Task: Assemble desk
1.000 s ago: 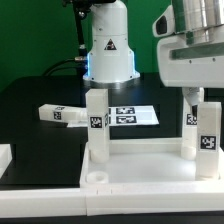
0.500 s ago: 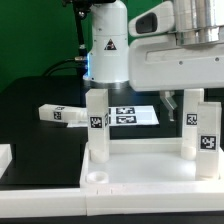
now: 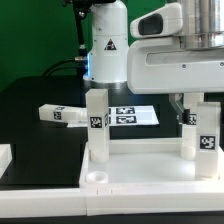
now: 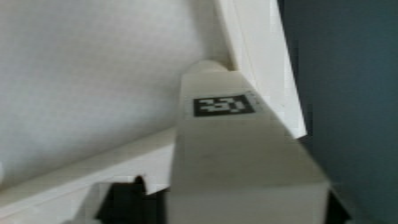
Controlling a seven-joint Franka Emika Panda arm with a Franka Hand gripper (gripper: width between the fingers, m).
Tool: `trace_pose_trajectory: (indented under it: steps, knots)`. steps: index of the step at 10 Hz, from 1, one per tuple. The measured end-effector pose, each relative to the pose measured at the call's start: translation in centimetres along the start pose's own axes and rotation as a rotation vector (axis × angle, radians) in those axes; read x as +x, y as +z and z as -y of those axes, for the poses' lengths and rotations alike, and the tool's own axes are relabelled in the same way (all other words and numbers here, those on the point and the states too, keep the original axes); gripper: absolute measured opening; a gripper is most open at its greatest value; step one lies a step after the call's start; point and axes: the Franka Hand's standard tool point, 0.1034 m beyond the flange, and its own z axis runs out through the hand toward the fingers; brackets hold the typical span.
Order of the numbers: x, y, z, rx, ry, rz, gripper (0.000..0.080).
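The white desk panel lies flat at the front. Three square tagged legs stand upright in it: one at the near corner on the exterior view's left, two on the right. My gripper is down over the top of the back right leg, one finger on each side. In the wrist view the leg fills the gap between the dark fingers of my gripper, which is still closing on it. The panel lies beneath. A fourth leg lies loose on the black table.
The marker board lies behind the panel, in front of the robot base. A white object shows at the exterior view's left edge. A green wall stands behind the black table.
The hand has swung toward the exterior view's left and turned about the back right leg. No upright leg has visibly moved.
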Motion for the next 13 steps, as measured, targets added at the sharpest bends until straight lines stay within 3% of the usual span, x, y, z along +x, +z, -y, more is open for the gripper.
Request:
trace_pose_trajectory:
  steps: [1, 5, 7, 8, 10, 12, 13]
  knots:
    - [0.0, 0.01, -0.01, 0.0, 0.082, 0.0, 0.0284]
    - [-0.39, 0.12, 0.33, 0.0, 0.63, -0.022, 0.0284]
    - [-0.62, 0.18, 0.2, 0.054, 1.045, -0.021, 0.0285]
    - [-0.72, 0.21, 0.37, 0.069, 1.164, -0.009, 0.0288]
    - [-0.71, 0.2, 0.36, 0.073, 1.179, -0.003, 0.0288]
    - [-0.59, 0.1, 0.21, 0.06, 0.934, 0.005, 0.0519]
    - [-0.1, -0.11, 0.08, 0.069, 0.737, -0.002, 0.0519]
